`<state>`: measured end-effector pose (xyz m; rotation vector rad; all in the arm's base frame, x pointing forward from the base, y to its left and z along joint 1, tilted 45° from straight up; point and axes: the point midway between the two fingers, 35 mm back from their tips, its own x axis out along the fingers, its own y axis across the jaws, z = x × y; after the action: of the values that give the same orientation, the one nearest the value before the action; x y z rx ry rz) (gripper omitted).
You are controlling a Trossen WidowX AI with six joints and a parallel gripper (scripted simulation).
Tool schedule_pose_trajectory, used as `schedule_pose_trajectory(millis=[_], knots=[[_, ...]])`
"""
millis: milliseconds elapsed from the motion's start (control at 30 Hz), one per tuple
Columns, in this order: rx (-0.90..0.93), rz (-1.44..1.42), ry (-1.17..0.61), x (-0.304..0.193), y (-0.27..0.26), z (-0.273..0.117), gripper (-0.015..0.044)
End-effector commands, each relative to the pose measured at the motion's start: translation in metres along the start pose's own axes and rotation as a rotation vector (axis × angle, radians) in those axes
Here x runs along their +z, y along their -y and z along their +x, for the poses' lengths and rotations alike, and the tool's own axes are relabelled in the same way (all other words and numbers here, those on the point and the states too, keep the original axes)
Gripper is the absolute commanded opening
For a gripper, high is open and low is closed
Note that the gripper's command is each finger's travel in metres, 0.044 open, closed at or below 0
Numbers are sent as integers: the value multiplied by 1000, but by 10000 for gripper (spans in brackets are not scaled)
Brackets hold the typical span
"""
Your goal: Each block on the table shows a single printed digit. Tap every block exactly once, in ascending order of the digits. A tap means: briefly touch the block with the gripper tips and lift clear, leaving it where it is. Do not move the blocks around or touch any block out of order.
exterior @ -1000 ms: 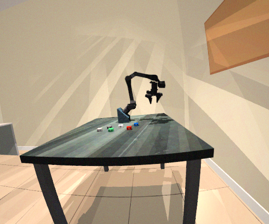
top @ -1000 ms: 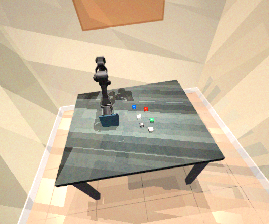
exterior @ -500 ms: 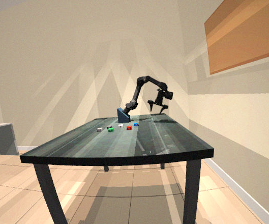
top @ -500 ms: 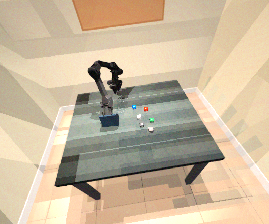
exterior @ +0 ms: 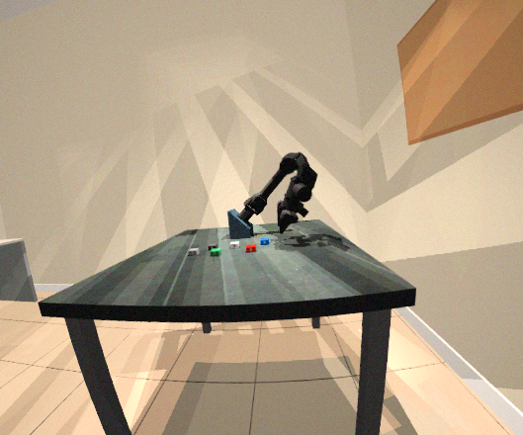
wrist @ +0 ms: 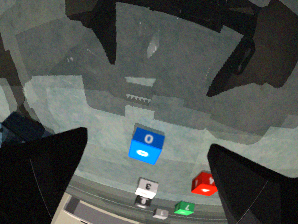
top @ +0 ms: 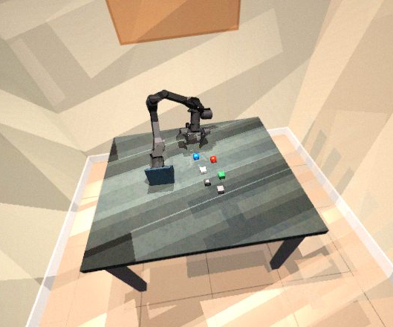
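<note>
My gripper is open and empty, above the table on the blue block's side of the group. The blue block shows 0 and appears between the fingertips in the wrist view, below their height. The white block shows 3. The green block seems to show 7. The digits on the red block, dark grey block and light grey block are unclear.
The blocks stand apart on the dark streaked table. A dark blue slab stands at the arm's base. The gripper and arm cast shadows on the table near the blue block.
</note>
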<state>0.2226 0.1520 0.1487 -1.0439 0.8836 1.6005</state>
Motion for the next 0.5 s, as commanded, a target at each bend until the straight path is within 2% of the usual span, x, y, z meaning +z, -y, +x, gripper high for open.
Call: schedule_pose_trajectory(millis=[0,233,467], knots=[[28,311,44,-50,23,6,400],[75,831,156,-144,36,17,400],[128,1338,324,-237,17,31,400]])
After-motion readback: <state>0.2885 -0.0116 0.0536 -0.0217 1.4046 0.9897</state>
